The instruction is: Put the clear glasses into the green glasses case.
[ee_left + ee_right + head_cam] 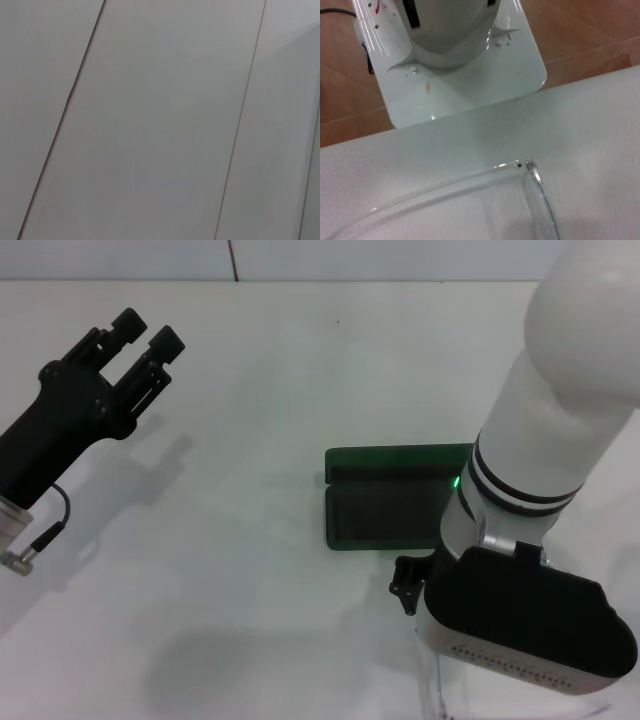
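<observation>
– So why is the right gripper [415, 590] so low, near the table's front edge?
– Likely reaching for the clear glasses [530, 190] lying right beneath it; whether it's open, I can't tell.
– And the case?
– One green glasses case [385, 498], open, just beyond it. One pair of glasses. The left gripper [148, 338] hangs open, far off.

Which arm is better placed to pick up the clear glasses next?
Right. Its wrist sits low over the clear glasses at the table's near edge, beside the open green glasses case. The left hand is raised far to the left.
</observation>
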Robot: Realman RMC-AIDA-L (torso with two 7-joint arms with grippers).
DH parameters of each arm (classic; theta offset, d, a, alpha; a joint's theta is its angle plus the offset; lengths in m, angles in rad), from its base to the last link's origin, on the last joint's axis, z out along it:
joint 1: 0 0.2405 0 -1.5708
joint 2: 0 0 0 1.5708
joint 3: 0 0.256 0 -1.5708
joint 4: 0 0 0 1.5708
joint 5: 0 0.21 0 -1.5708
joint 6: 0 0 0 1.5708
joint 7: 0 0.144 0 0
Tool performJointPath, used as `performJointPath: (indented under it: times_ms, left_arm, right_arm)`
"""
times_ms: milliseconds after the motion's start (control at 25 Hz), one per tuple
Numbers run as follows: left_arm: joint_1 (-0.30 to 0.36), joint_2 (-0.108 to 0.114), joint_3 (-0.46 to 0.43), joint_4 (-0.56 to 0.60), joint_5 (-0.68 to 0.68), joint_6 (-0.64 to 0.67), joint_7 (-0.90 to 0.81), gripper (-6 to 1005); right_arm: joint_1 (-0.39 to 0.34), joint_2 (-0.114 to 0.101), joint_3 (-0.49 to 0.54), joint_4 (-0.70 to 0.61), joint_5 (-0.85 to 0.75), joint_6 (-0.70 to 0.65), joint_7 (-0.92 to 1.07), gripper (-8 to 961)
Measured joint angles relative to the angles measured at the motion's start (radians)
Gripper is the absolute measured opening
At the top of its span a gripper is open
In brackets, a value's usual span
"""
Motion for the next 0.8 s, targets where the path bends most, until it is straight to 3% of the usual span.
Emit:
performJointPath:
  times_ms: [320, 560, 800]
  left_arm:
    - [-0.001, -0.002, 0.003, -0.005, -0.001, 0.000, 0.000, 583]
    - [0.003, -0.004, -0.003, -0.027, -0.043, 0.010, 0.006, 583]
    - [0.007, -0.005, -0.003, -0.054, -0.096, 0.032, 0.033, 582]
  right_arm:
    - [-0.019, 0.000, 0.074, -0.017, 0.030, -0.038, 0.000, 130]
    - [-0.053, -0.002, 0.298, -0.032, 0.109, -0.128, -0.005, 123]
    - [-0.176, -0.001, 0.529, -0.052, 0.185, -0.068, -0.006, 123]
